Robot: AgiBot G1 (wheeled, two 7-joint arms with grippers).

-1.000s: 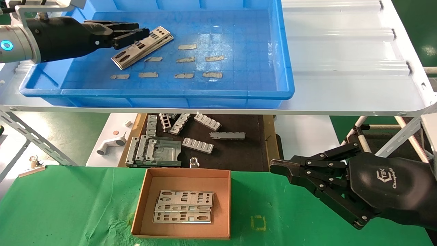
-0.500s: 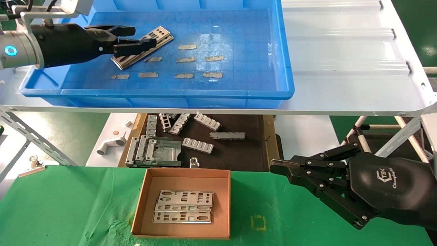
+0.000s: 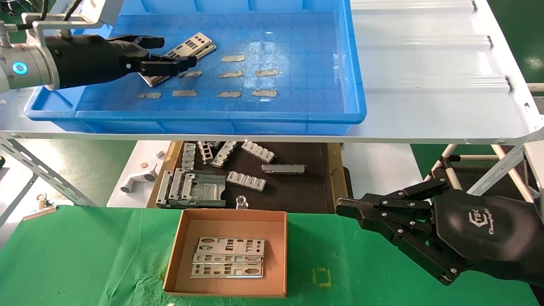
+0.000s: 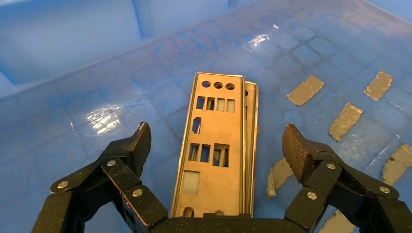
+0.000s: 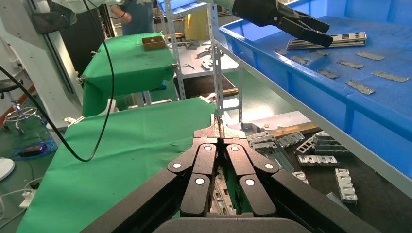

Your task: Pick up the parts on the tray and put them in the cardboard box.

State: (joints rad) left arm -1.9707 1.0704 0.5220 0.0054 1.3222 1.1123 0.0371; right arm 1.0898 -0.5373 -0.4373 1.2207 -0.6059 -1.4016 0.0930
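Two stacked silvery plates (image 3: 193, 44) lie slanted on the floor of the blue tray (image 3: 212, 115), at its far left. My left gripper (image 3: 175, 52) is open and empty, low over the stack's near end, one finger on each side of it. In the left wrist view the plates (image 4: 214, 111) run lengthwise between the spread fingertips (image 4: 142, 141), with the left gripper (image 4: 217, 143) not touching them. The cardboard box (image 3: 231, 217) sits on the green cloth below and holds up to three stacked plates (image 3: 229, 257). My right gripper (image 3: 345, 208) is shut and empty, parked to the right of the box; it also shows in the right wrist view (image 5: 218, 125).
Several grey tape-like patches (image 3: 231, 74) dot the tray floor to the right of the plates. The tray stands on a white ribbed shelf panel (image 3: 425, 63). Ribbed grey brackets (image 3: 246, 180) lie on a dark mat under the shelf, behind the box. Green cloth (image 3: 85, 255) covers the table.
My left gripper has opened its fingers and moved right and toward the front, over the plates. The plates, the box and the right arm have not moved.
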